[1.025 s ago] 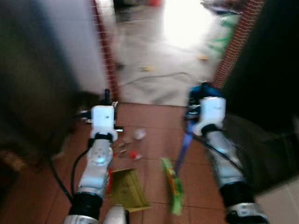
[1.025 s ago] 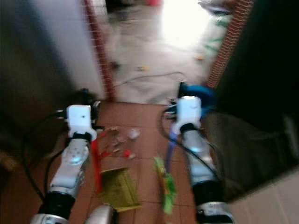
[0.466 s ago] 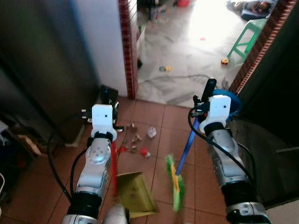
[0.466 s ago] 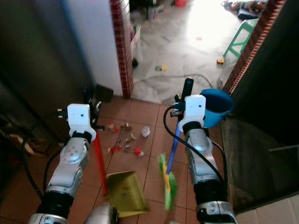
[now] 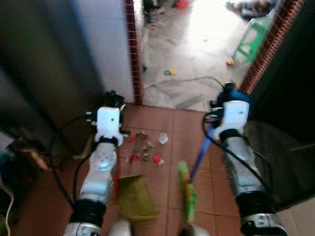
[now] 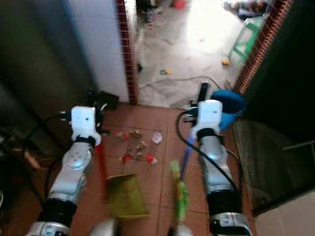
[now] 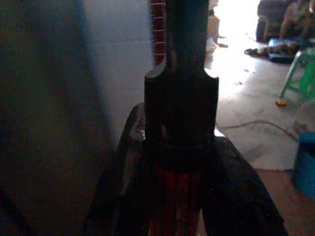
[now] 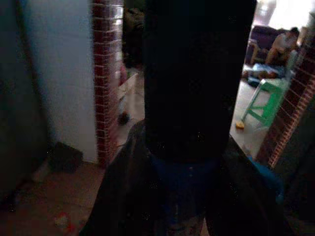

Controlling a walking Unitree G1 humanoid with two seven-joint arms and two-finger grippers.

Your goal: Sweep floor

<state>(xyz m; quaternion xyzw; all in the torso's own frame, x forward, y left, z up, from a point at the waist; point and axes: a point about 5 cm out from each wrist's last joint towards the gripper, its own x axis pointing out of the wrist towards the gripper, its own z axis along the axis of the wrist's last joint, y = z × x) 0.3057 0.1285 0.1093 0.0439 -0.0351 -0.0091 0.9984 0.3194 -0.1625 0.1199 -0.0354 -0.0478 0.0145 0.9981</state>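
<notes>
green-bristled broom (image 6: 179, 192), blue handle, seemingly gripped

Scattered litter (image 6: 138, 147) lies on the tiled floor (image 6: 157, 189) between the two arms, ahead of the dustpan (image 6: 124, 196) on the left and the broom (image 6: 178, 194) on the right. A bucket (image 6: 231, 104) sits right of the doorway, a stool (image 6: 250, 42) beyond.

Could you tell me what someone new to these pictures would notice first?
Probably the litter scattered on the red tiles between the two arms. Just nearer the robot, the left gripper holds a red-handled dustpan and the right gripper a blue-handled broom with green bristles. Beyond, a bright doorway opens onto a grey floor with a green stool.
</notes>
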